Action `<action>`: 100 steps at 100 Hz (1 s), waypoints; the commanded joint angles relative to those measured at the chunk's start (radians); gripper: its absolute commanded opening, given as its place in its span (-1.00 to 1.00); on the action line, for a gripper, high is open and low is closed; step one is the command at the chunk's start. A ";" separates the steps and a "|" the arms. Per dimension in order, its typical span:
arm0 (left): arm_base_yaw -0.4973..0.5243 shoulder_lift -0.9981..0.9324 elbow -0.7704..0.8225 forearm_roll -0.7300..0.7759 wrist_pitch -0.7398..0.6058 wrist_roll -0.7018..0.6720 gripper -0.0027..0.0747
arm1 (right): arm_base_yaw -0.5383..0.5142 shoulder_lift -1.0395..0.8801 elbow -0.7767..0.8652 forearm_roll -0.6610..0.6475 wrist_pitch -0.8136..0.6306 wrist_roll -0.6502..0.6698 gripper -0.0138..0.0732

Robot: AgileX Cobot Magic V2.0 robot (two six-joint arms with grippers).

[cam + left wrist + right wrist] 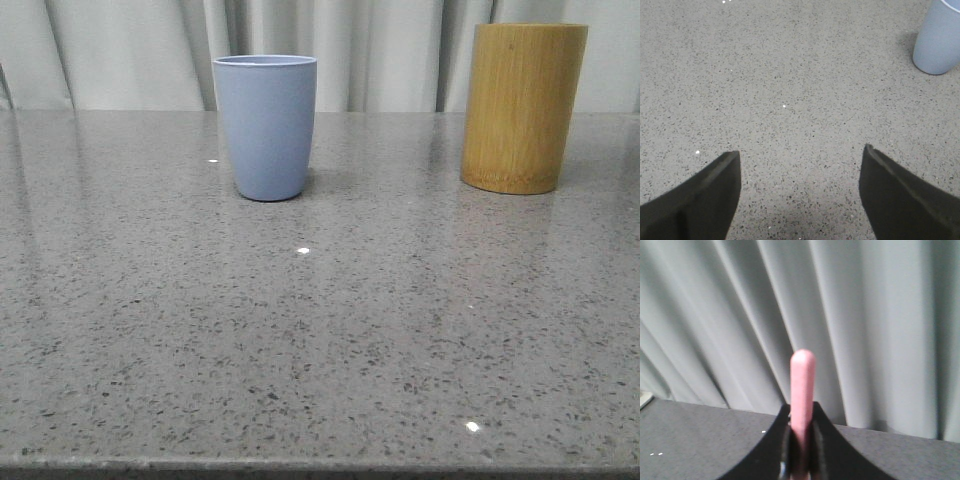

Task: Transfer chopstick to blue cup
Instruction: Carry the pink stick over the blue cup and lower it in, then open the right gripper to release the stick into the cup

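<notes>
the chopstick (802, 390) is pinched between the fingers of the right hand (801, 460), its rounded pink end standing up out of the grip against the grey curtain (880, 315). it is judged to be light, stiff and smooth, so it could slide or swivel if the pinch is loosened; a hold near its middle or upper part would be steadier, with the lower end left free to enter the cup. how much of its length lies below the fingers cannot be told. the blue cup (265, 125) is stood upright toward the far edge of the surface (300, 350), well apart from the bamboo cylinder (523, 105) near the far right corner. the left hand (800, 165) is spread wide over bare surface, nothing held.
</notes>
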 commanded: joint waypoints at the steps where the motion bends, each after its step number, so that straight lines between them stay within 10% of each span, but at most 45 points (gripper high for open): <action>1: 0.001 0.001 -0.025 -0.014 -0.070 -0.008 0.32 | 0.063 -0.012 -0.034 0.013 -0.132 -0.012 -0.84; 100: 0.001 0.001 -0.025 -0.014 -0.070 -0.008 0.32 | 0.236 0.269 -0.021 -0.020 -0.160 -0.077 -0.83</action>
